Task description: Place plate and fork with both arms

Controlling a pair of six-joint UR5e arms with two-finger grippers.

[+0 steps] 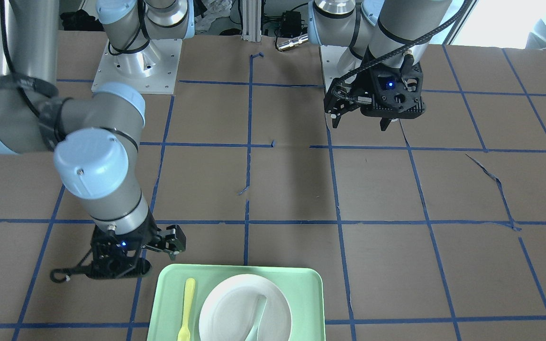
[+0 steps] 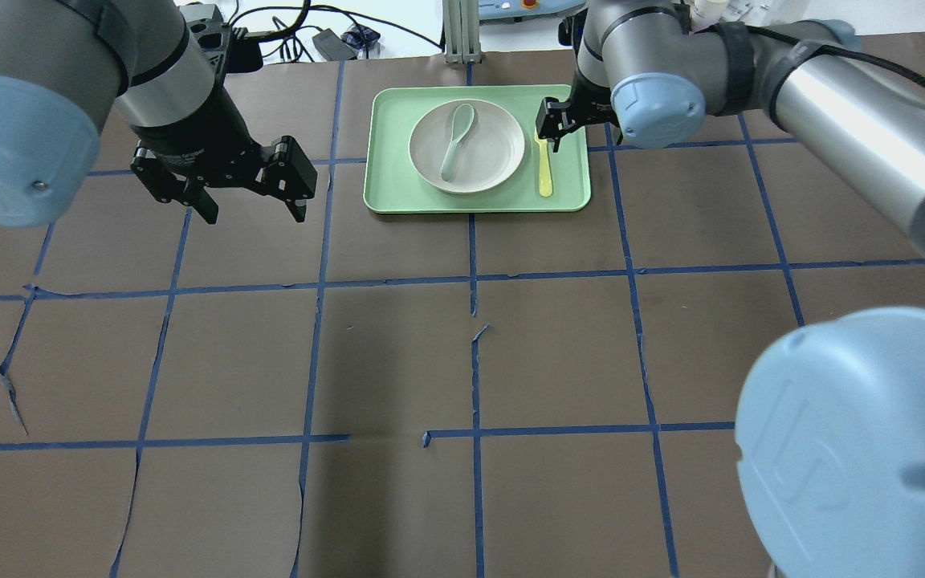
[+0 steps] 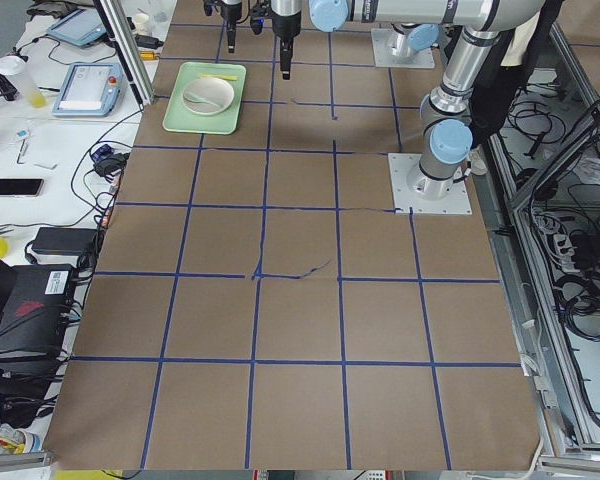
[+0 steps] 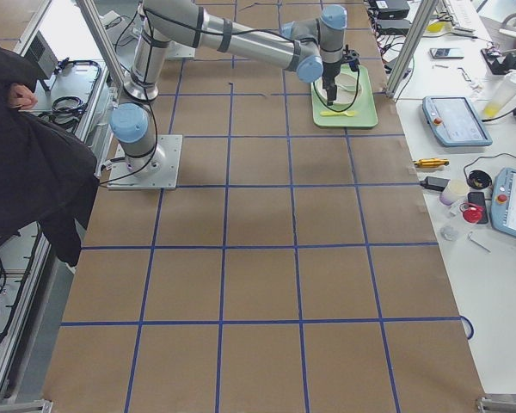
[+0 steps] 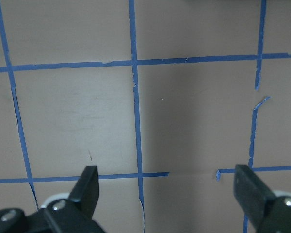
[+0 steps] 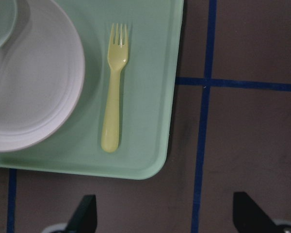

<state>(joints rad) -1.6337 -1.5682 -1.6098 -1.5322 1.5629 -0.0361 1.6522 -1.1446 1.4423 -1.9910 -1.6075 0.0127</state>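
The white plate [image 2: 499,144] sits on a mint-green tray [image 2: 567,197] at the table's far middle. The pale-yellow fork [image 2: 544,168] lies on the tray beside the plate. In the right wrist view the fork [image 6: 115,97] lies right of the plate [image 6: 34,92], tines pointing away. My right gripper [image 2: 551,138] is open and empty, hovering at the tray's edge by the fork; its fingertips [image 6: 87,213] are over bare table. My left gripper [image 2: 222,189] is open and empty above bare table, left of the tray; it also shows in the left wrist view [image 5: 169,194].
A pale grey-green spoon [image 2: 456,140] lies in the plate. The table is brown paper with a blue tape grid and some tears [image 2: 13,393]. An aluminium post [image 2: 456,32] and cables stand behind the tray. The arm bases [image 1: 135,66] are at the robot's side.
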